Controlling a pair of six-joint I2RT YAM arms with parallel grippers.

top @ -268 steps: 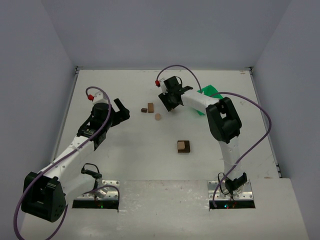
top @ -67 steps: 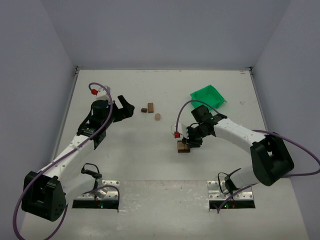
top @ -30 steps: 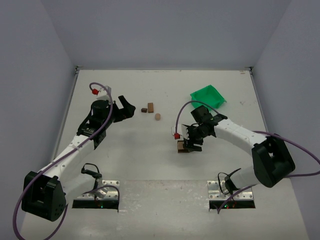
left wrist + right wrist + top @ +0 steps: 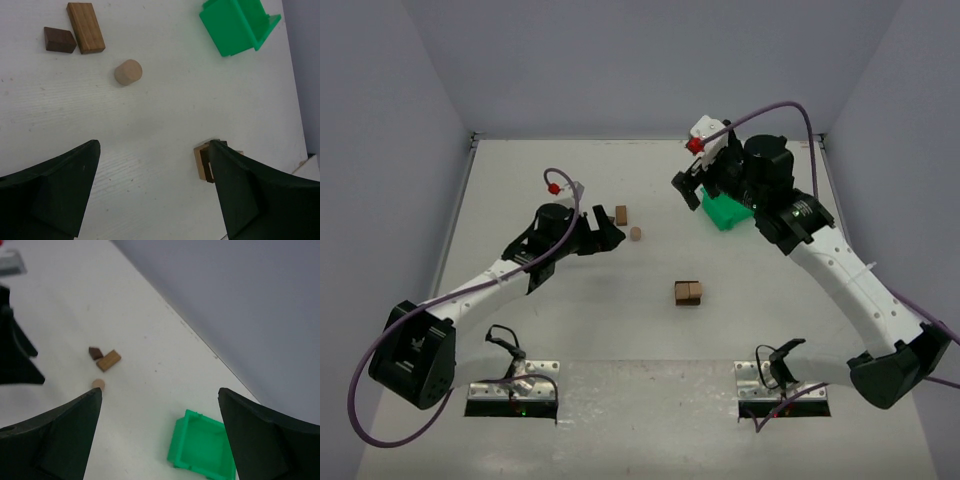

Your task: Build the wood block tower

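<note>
Right tool (image 4: 686, 190) has lifted off the tower (image 4: 688, 292), which stands mid-way down the bench (image 4: 570, 330), and hangs wide by the bin (image 4: 728, 214). Left tool (image 4: 608, 236), wide too, is nearer the cylinder (image 4: 635, 234), just ahead of it.

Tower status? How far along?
Done: a small tan-and-dark block cluster stands as the tower's start. In hand: nothing; the left hand and right hand are both open and empty. Left: the dark block, tan rectangular block and cylinder lie loose, not yet stacked.
</note>
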